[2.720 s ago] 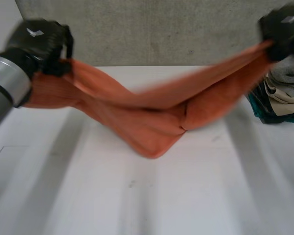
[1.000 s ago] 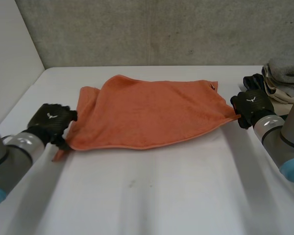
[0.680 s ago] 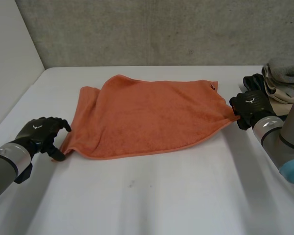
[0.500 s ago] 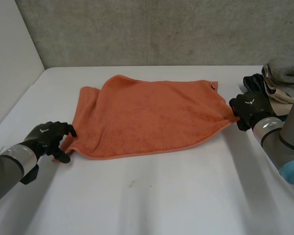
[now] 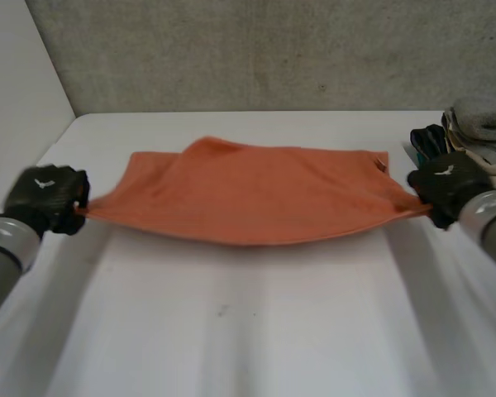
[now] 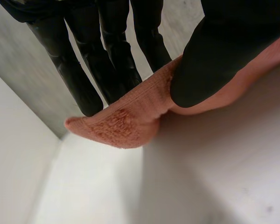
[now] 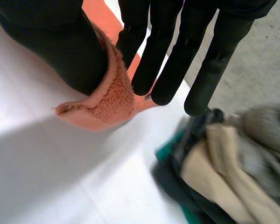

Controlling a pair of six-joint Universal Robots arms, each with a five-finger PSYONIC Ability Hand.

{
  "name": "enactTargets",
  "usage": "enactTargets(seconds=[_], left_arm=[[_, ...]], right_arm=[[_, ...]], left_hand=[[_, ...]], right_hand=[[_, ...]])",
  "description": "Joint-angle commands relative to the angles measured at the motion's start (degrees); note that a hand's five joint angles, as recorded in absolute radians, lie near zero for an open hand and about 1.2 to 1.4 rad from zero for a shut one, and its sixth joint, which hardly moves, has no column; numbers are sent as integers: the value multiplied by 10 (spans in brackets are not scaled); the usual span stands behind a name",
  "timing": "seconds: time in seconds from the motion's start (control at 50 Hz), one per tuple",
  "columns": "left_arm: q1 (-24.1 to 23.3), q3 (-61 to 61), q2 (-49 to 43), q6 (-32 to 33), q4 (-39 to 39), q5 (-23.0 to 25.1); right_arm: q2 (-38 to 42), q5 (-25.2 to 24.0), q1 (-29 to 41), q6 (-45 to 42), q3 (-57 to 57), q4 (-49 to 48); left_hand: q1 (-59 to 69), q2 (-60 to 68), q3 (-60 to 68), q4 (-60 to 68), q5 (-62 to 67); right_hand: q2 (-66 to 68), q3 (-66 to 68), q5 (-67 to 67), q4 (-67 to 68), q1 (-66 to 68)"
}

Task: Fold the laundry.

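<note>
Left hand (image 5: pixel 43 197) and right hand (image 5: pixel 446 179) each pinch a towel (image 5: pixel 256 198) corner; I record it newly lifted taut, ready for folding.

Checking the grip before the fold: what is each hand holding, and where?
The towel: left hand pinches its left corner, right hand its right corner.

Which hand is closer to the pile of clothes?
Right. The right hand pinches the orange towel right beside the pile of clothes; the left hand pinches its far end, across the table.
</note>
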Motion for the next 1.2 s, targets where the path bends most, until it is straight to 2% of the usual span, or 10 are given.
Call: enactTargets(seconds=[0.02, 0.14, 0.24, 0.42, 0.88, 0.9, 0.92, 0.96, 0.98, 1.2], left_arm=[[17, -45, 165, 123, -134, 7], [17, -70, 217, 199, -265, 45], [17, -73, 182, 209, -204, 78], [-26, 32, -47, 213, -30, 74], [-125, 498, -420, 211, -22, -36], [-126, 504, -423, 210, -23, -36], [-127, 506, -426, 210, -23, -36], [-138, 506, -429, 210, -23, -37], [-142, 505, -429, 210, -23, -36], [-159, 413, -354, 180, -37, -39]], right_arm=[[-129, 1, -59, -129, -2, 176], [-158, -11, -65, -159, -3, 247], [-112, -18, -65, -116, 4, 207], [42, 26, -54, -70, -45, 100], [302, 108, 6, -52, -274, -144], [313, 112, 9, -51, -283, -156], [318, 113, 13, -51, -284, -159], [324, 116, 21, -51, -285, -166], [326, 117, 29, -49, -284, -165], [221, 105, 28, 50, -163, -110]], left_hand=[[139, 116, 119, 114, 135], [139, 116, 119, 114, 135], [139, 116, 119, 114, 135], [139, 116, 119, 114, 135], [139, 116, 119, 114, 135], [139, 116, 119, 114, 135], [139, 116, 119, 114, 135], [-472, -496, -492, -497, -476], [-561, -584, -581, -586, -565], [-561, -584, -581, -586, -565]], right_hand=[[125, 118, 131, 113, 152], [125, 118, 131, 113, 152], [125, 118, 131, 113, 152], [125, 118, 131, 113, 152], [125, 118, 131, 113, 152], [115, 108, 122, 104, 142], [-106, -113, -100, -118, -79], [-575, -582, -569, -587, -548], [-575, -582, -569, -587, -548], [-575, -582, -569, -587, -548]])
